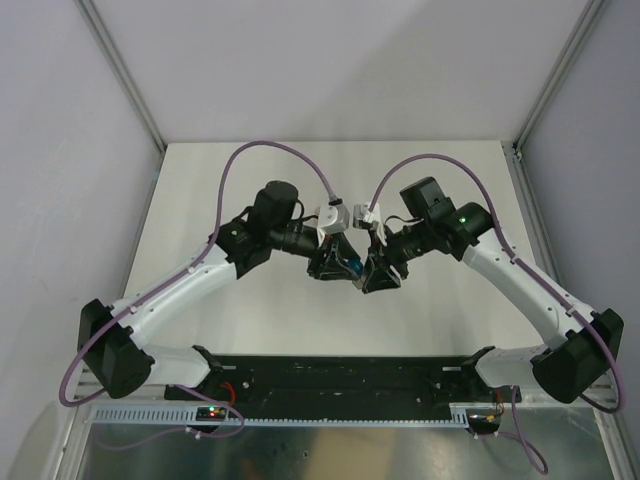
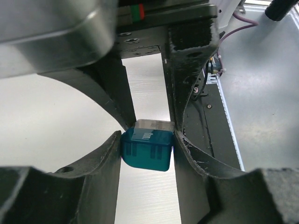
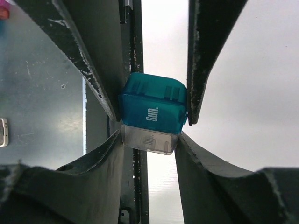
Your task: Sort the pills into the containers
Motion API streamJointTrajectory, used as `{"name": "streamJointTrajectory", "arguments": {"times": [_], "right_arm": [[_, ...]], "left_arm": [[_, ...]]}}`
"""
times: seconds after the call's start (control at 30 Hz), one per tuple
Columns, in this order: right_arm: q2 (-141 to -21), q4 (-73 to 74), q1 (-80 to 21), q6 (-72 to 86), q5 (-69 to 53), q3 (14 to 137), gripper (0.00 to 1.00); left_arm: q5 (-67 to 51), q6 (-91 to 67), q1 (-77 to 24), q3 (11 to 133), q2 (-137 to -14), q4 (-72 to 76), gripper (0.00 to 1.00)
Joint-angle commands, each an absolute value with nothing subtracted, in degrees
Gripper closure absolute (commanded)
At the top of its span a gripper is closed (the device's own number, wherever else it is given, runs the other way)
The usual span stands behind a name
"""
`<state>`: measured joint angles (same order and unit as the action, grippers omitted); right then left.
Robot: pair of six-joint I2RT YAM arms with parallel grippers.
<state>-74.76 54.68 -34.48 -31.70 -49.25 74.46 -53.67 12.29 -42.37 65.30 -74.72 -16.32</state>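
Both arms bend inward, wrists tipped down. The left gripper (image 2: 146,142) and right gripper (image 3: 149,140) meet fingertip to fingertip, each clamped on one teal box (image 3: 152,105).

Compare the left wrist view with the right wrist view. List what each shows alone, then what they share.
Left wrist only: a purple cable at top right. Right wrist only: readable white "Sun." print, and a small red object, cropped, at top left. Both: the teal-blue translucent plastic box with its clear grey flap, the left gripper clamping the teal body, the right gripper clamping the flap.
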Motion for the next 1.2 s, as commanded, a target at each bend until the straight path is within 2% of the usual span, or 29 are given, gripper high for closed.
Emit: {"name": "streamJointTrajectory", "arguments": {"times": [0.0, 0.17, 0.33, 0.53, 0.8, 1.07, 1.17], "right_arm": [[-76.0, 52.8, -32.9, -29.0, -52.3, 74.5, 1.0], [-76.3, 52.4, -31.6, -28.3, -53.6, 74.5, 1.0], [-75.1, 51.6, -31.0, -27.2, -53.1, 74.5, 0.97], [-73.3, 49.5, -30.7, -25.0, -50.7, 74.4, 0.77], [-71.4, 47.2, -30.7, -24.2, -47.9, 73.5, 0.56], [-68.3, 45.8, -31.6, -25.0, -44.6, 72.2, 0.38], [-67.7, 45.6, -32.1, -25.6, -43.6, 72.0, 0.35]], "left_arm": [[-53.6, 16.2, -44.7, 67.5, -71.9, -15.7, 0.86], [-50.0, 17.8, -45.1, 66.3, -70.2, -16.7, 0.97], [-45.4, 17.9, -45.0, 65.8, -69.3, -17.2, 1.0], [-41.6, 14.8, -45.0, 67.0, -70.0, -16.4, 1.0], [-39.7, 8.5, -45.1, 67.8, -70.6, -13.5, 1.0], [-41.1, 4.7, -45.0, 68.4, -72.1, -11.8, 1.0], [-42.0, 3.7, -45.0, 68.5, -72.5, -11.2, 1.0]]}}
